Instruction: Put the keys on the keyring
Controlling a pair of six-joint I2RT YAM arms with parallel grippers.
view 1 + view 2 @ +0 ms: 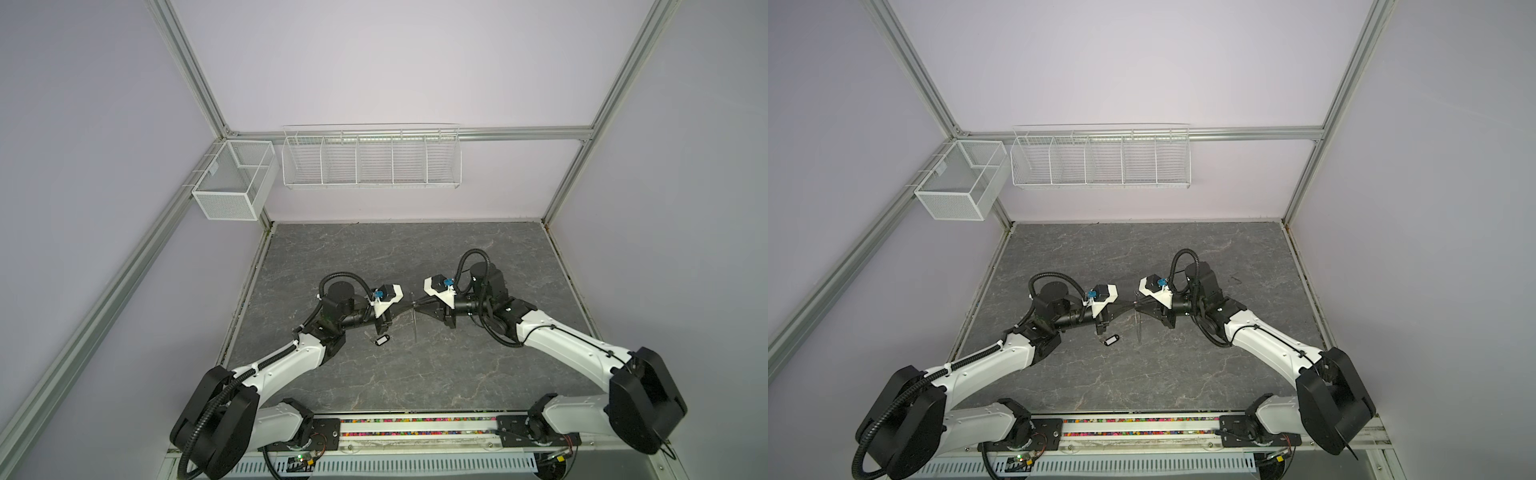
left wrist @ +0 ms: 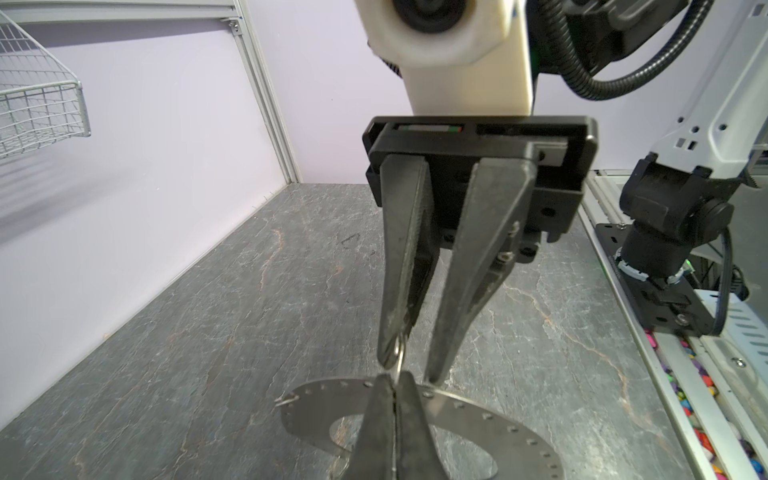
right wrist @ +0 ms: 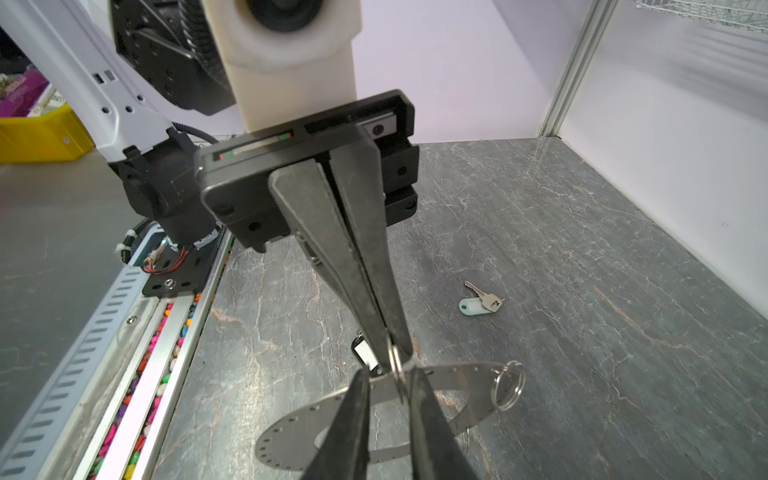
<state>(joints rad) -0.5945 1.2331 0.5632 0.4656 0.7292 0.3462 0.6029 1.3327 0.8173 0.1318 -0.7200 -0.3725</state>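
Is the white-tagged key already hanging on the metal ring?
No, the white-tagged key lies on the table, apart from the metal ring.

We see a grey marbled tabletop [image 1: 415, 382]; at twelve o'clock in both top views a white wire rack [image 1: 371, 160] of five compartments hangs on the lilac wall [image 1: 374, 62]; at ten o'clock, a white mesh basket [image 1: 232, 183]; at six o'clock, a strip of coloured pebbles [image 1: 415, 420] beside a slotted duct [image 1: 395, 464]; the right wrist view shows a yellow bin [image 3: 41, 133].
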